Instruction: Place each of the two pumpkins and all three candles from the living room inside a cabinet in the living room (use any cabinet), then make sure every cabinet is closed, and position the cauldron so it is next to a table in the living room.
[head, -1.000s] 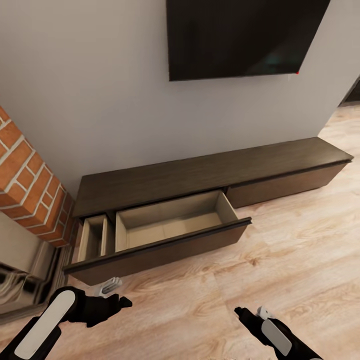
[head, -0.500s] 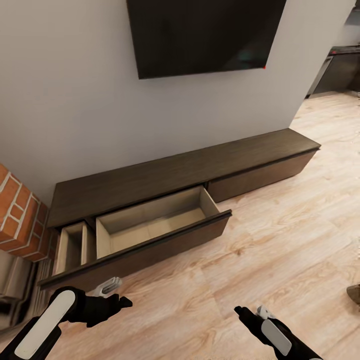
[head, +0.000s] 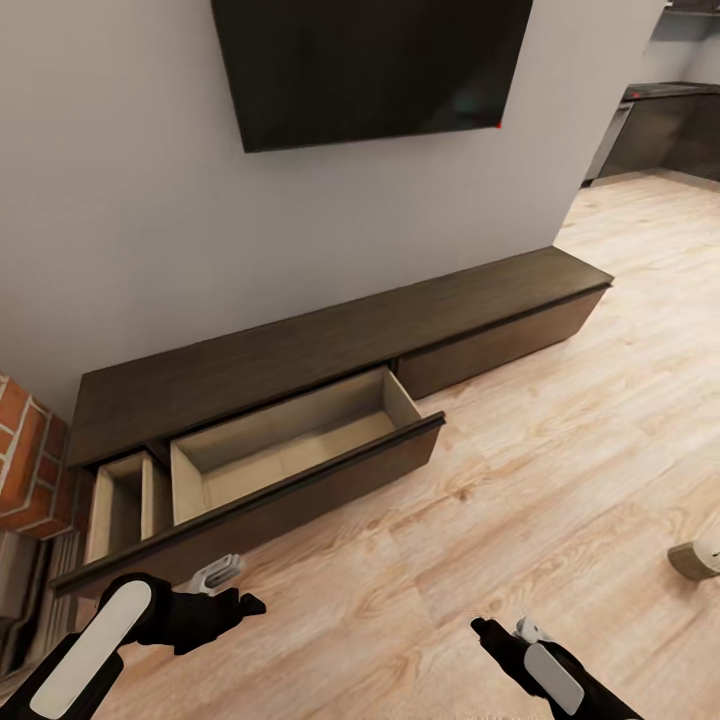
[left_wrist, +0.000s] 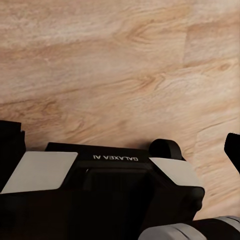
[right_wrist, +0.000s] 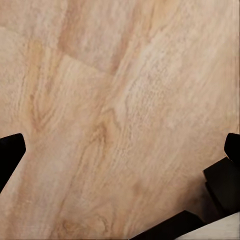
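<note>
Facing the cabinet (head: 330, 350) (1 drawer (head: 290, 450) open).

cabinet (head: 300, 350): dark-brown wood grain, matt slab top and fronts
open drawer (head: 290, 450): pale beige lining inside, smooth, matt; dark wood front
floor (head: 560, 440): light wood planks under both pincers, visible grain and knots, faint satin sheen
wall (head: 120, 200): plain pale grey, matt
TV panel (head: 370, 65): black, glossy
brick column (head: 25, 455): red brick, rough, pale mortar
left pincer (head: 232, 600): matt black plastic, smooth white panels
right pincer (head: 500, 632): same black/white finish
</note>
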